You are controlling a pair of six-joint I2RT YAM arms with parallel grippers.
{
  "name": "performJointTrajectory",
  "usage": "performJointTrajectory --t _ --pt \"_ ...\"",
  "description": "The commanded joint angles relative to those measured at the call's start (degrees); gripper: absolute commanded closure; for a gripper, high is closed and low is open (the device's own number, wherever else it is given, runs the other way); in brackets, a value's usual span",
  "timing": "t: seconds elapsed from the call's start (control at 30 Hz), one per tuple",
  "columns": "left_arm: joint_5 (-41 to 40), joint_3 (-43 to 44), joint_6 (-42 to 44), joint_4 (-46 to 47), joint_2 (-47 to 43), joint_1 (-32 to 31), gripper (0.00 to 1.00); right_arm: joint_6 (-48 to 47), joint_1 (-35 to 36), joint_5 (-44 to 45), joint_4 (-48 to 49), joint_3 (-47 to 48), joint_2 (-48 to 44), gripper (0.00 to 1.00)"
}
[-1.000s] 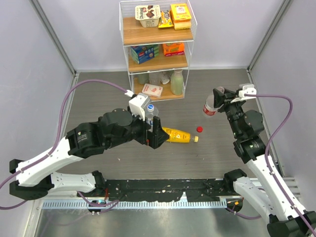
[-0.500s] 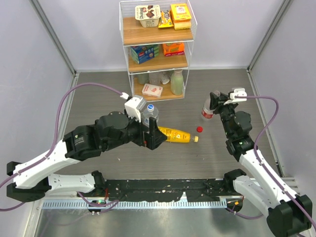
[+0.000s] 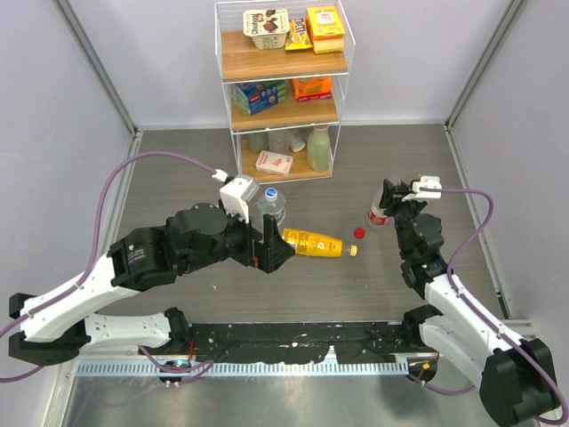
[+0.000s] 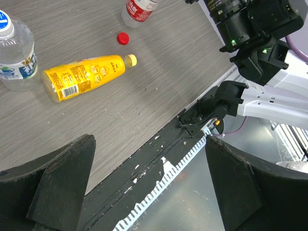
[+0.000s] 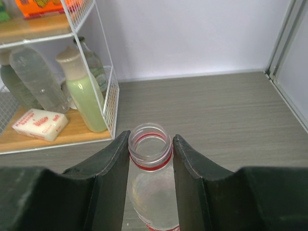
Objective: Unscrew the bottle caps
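**Top external view.** The left claw [image 3: 271, 249] hangs over the counter [image 3: 178, 169] with its jaws spread wide and nothing between them. The yellow juice bottle [image 3: 316, 243] lies on its side just ahead of this claw's fingertips, capped neck pointing away from it. The water bottle [image 3: 272, 205] stands upright with its blue cap on, just beside the claw on the far side. A loose red cap [image 3: 359, 233] lies past the juice bottle's neck, between the two claws. The right claw [image 3: 384, 197] is clamped narrow on the red-label bottle [image 3: 378, 214], gripping it near the top. A wire shelf rack [image 3: 284, 89] stands well beyond both claws.

**Left wrist view.** Both fingers [image 4: 62, 185] sit far apart at the lower corners, with the counter's black front edge and a white toothed rail between them. The juice bottle [image 4: 84, 77] and water bottle [image 4: 17, 55] lie ahead to the left. The red cap [image 4: 123, 38] and the red-label bottle [image 4: 138, 9] are farther ahead.

**Right wrist view.** The right claw [image 5: 150, 147] pinches the neck of the red-label bottle [image 5: 151, 195] from both sides. The bottle's mouth is open, with no cap and a red ring below the thread. A pale green bottle [image 5: 86, 94] stands in the rack ahead to the left.
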Motion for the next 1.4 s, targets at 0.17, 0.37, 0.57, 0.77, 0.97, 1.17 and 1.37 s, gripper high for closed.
performJointTrajectory --t 0.17,0.37,0.57,0.77,0.97,1.17,1.37 --pt "2.1 -1.5 -2.0 1.3 0.6 0.2 0.0 1.0 0.2 5.3 2.6 -4.2 -3.8 0.86" --pt "1.7 -0.8 -1.6 1.5 1.4 0.1 0.0 1.3 0.2 5.9 -3.3 -5.2 -8.4 0.62" --pt "0.9 -0.1 -0.3 0.0 3.5 0.1 0.0 3.9 0.2 5.3 -9.9 -2.6 -10.0 0.46" --pt "1.8 1.2 0.4 -0.3 6.2 0.2 0.0 3.9 0.2 4.7 -12.5 -0.1 -10.2 0.25" --pt "1.3 2.2 2.3 -0.1 8.3 0.2 0.0 4.9 0.2 7.0 -18.4 6.3 -10.0 0.22" --pt "0.8 3.3 3.6 -0.7 11.1 0.1 0.01 8.1 0.2 9.8 -32.0 17.1 -9.6 0.22" --pt "2.2 5.2 3.7 -1.2 14.7 0.2 0.0 18.7 0.3 15.9 -57.4 35.3 -5.5 0.21"
